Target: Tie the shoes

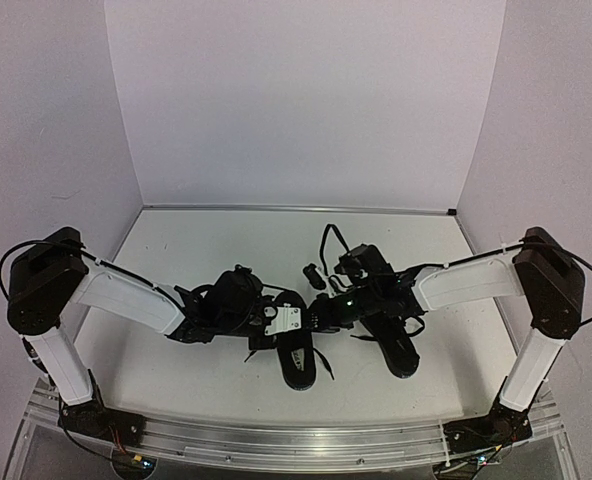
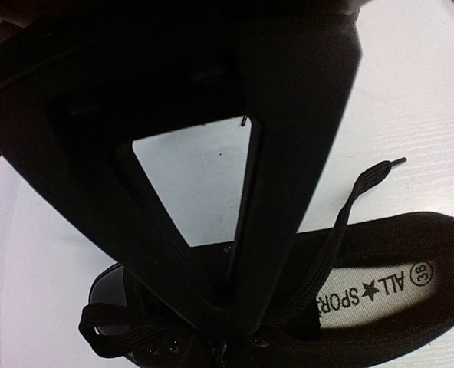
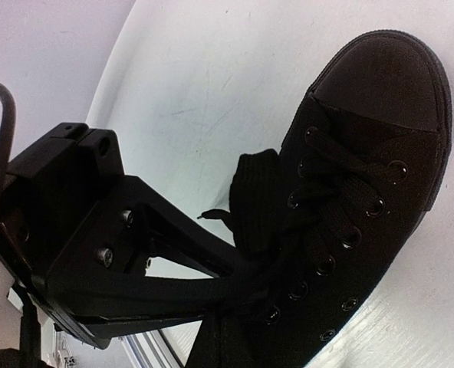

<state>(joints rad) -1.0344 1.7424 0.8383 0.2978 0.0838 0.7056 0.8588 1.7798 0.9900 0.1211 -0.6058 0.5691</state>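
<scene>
Lying with its heel toward the arm bases, the labelled shoe point(image 1: 298, 362) sat mid-table. The second shoe point(image 1: 396, 350) lay just beside it on its right, under the right forearm. The grippers worked at different shoes' lacing, the left at the labelled shoe and the right at the second. The left gripper point(image 2: 225, 307) had its fingers drawn together at the tips above the eyelet rows; black on black, it could not be told whether any lace was caught between them. The right gripper point(image 3: 246, 285), at the second shoe, looked clamped on a bunch of the laces point(image 3: 259, 195) where they gathered by the tongue. One free lace end point(image 2: 342, 230) trailed across the labelled shoe's opening, near the insole label point(image 2: 380, 287).

By my judgement the shoes were light canvas, soft in the upper and stiff only at the toe cap point(image 3: 388, 77). A hard tug would likely drag the shoe rather than tighten it. The laces were thin, flat and limp, apt to slip from smooth pads. The best hold seemed partway along a free length, clear of the eyelets point(image 3: 374, 205), with the two pulls set against each other.

Around the labelled shoe the table point(image 1: 226, 240) was white and smooth, with faint grain and a few scuffs, and probably offered little friction. Beyond the shoe it ran to a pale back wall point(image 1: 296, 100), with plain side walls closing in on either hand.
</scene>
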